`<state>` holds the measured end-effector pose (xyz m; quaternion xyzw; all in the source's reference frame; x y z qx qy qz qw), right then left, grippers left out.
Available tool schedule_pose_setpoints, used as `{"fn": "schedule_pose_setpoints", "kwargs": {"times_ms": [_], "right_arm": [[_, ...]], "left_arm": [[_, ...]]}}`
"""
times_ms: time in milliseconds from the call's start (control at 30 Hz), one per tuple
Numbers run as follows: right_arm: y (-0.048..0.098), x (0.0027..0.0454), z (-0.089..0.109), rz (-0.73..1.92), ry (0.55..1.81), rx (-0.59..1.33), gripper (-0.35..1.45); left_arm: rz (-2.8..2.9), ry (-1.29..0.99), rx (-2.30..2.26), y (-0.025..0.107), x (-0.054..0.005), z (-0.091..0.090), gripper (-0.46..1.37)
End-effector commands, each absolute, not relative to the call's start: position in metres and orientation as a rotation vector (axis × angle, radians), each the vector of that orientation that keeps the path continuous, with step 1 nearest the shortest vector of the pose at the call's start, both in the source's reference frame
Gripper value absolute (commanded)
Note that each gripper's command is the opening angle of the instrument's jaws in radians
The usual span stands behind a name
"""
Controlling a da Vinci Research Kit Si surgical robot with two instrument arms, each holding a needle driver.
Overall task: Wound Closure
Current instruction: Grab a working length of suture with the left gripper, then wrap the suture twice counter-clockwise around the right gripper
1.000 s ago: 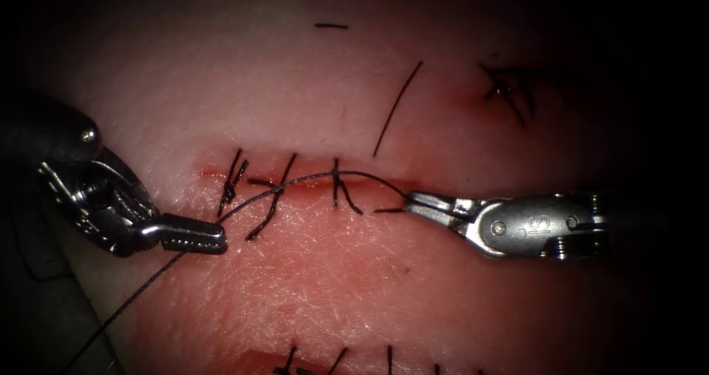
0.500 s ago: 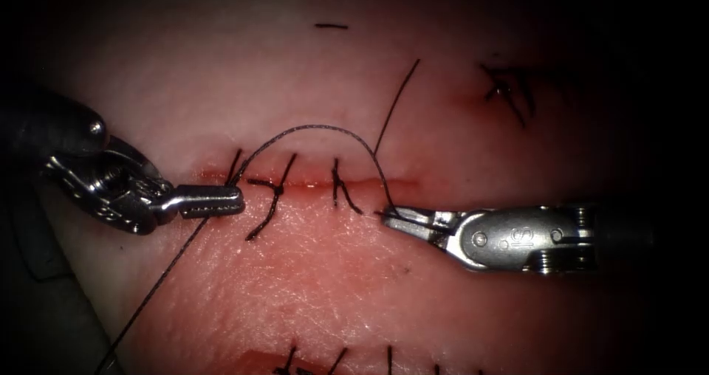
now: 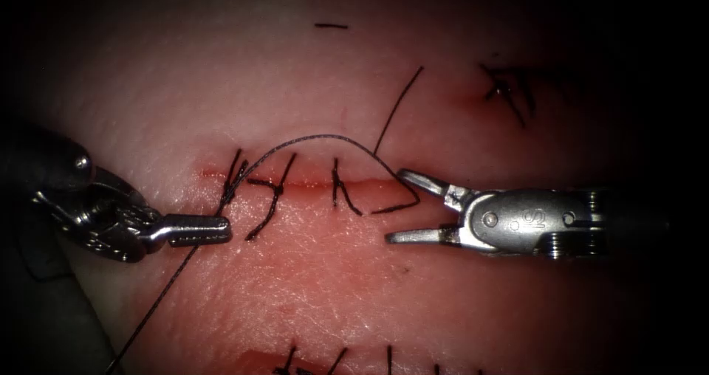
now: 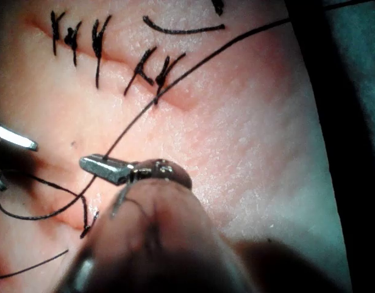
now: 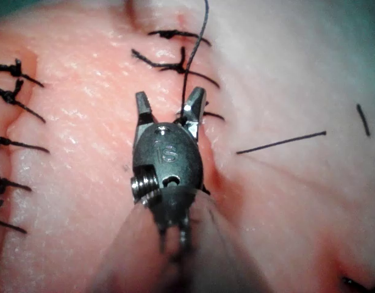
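Observation:
The tissue (image 3: 354,286) carries a horizontal cut (image 3: 310,185) crossed by dark stitches (image 3: 275,190). My left tool (image 3: 199,229) lies at the cut's left end, below it. Its jaws are shut on the thread (image 3: 317,136), seen close up in the left wrist view (image 4: 105,166). From there the thread climbs to the leftmost stitch and arcs loosely over the cut. Its free end lies between the jaws of my right tool (image 3: 395,205). That tool stands open at the cut's right end and holds nothing, as the right wrist view (image 5: 170,104) also shows.
A loose cut thread end (image 3: 399,109) lies slanted above the cut, with a short piece (image 3: 331,26) farther up. Another stitched spot (image 3: 506,87) sits at the upper right. More stitches (image 3: 340,360) line the lower edge. Red fluid tints the cut.
The right tool's jaws have opened and let go of the thread end. The thread still arcs slack. The left tool has drawn back to the left.

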<state>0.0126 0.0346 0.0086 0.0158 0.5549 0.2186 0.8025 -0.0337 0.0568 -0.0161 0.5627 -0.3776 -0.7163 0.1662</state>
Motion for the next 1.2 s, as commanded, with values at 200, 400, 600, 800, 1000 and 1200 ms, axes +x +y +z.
{"fn": "schedule_pose_setpoints", "kwargs": {"times_ms": [200,400,600,800,1000,1200], "right_arm": [[0.0350,0.0100,0.0088,0.456,1.221,0.038,1.08],[0.0356,0.0080,0.0091,0.450,1.240,0.040,0.92],[0.0371,0.0069,0.0098,0.447,1.241,0.044,0.79],[0.0394,0.0070,0.0108,0.454,1.235,0.043,0.75],[0.0413,0.0077,0.0119,0.460,1.233,0.038,0.16],[0.0422,0.0086,0.0123,0.437,1.250,0.038,-0.35]], "left_arm": [[-2.042,-1.057,1.594,0.0569,-0.0326,-0.0163,-0.35],[-2.045,-1.056,1.586,0.0570,-0.0321,-0.0162,-0.35],[-2.045,-1.056,1.586,0.0571,-0.0320,-0.0161,-0.35],[-2.045,-1.056,1.586,0.0572,-0.0321,-0.0159,-0.35],[-2.046,-1.056,1.586,0.0572,-0.0321,-0.0160,-0.35],[-2.055,-1.048,1.583,0.0572,-0.0325,-0.0160,-0.35]]}}
